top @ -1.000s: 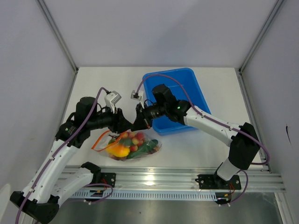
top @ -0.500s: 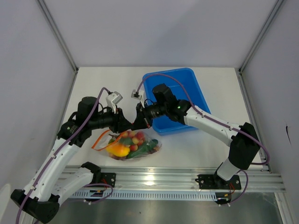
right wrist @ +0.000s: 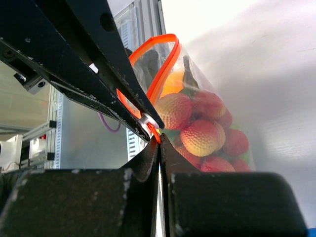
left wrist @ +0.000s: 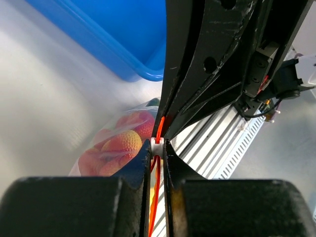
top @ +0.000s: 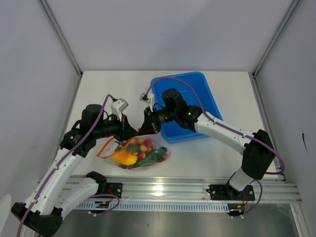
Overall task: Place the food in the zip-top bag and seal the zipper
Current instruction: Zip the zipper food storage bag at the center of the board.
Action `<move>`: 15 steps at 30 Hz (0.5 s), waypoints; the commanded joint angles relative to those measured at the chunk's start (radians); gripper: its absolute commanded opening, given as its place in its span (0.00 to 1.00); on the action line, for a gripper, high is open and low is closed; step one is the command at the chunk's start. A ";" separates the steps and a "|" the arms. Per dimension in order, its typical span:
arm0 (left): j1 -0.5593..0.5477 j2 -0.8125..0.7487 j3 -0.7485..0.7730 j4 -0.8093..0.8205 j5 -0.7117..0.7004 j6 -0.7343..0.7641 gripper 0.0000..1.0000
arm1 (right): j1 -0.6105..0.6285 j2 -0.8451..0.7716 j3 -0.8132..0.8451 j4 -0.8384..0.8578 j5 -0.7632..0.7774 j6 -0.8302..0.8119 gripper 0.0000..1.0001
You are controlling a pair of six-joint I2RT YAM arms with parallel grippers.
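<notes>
The zip-top bag (top: 159,157) lies at the table's near edge, filled with the food (top: 137,152): red and orange bumpy fruits (right wrist: 203,137), a yellow piece and green bits. Its orange-red zipper (right wrist: 165,59) is lifted between the two grippers, and part of it loops open toward the left. My left gripper (left wrist: 157,146) is shut on the zipper's small white slider (left wrist: 157,147), with the orange strip running between its fingers. Directly opposite it, tip to tip, my right gripper (right wrist: 159,138) is shut on the zipper at the bag's edge. From above, the left gripper (top: 130,132) and right gripper (top: 146,129) meet over the bag.
A blue plastic bin (top: 209,103) stands just behind and to the right of the bag, under the right arm. The aluminium rail (top: 187,190) at the table's near edge runs just in front of the bag. White walls enclose the table on three sides.
The left gripper's jaws have closed in onto the white slider. Both arms and the bag have hardly shifted.
</notes>
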 commanded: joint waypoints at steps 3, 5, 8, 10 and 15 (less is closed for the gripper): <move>0.007 -0.036 0.005 -0.047 -0.073 0.010 0.01 | 0.000 -0.059 -0.026 0.117 0.080 0.076 0.00; 0.007 -0.045 0.006 -0.062 -0.093 0.010 0.00 | -0.002 -0.060 -0.036 0.137 0.090 0.087 0.00; 0.007 -0.053 0.008 -0.084 -0.114 0.018 0.03 | 0.001 -0.060 -0.049 0.160 0.095 0.110 0.00; 0.005 -0.053 0.008 -0.091 -0.113 0.021 0.03 | 0.003 -0.059 -0.053 0.160 0.097 0.115 0.00; 0.005 -0.056 0.003 -0.111 -0.102 0.024 0.03 | -0.003 -0.059 -0.053 0.157 0.092 0.113 0.00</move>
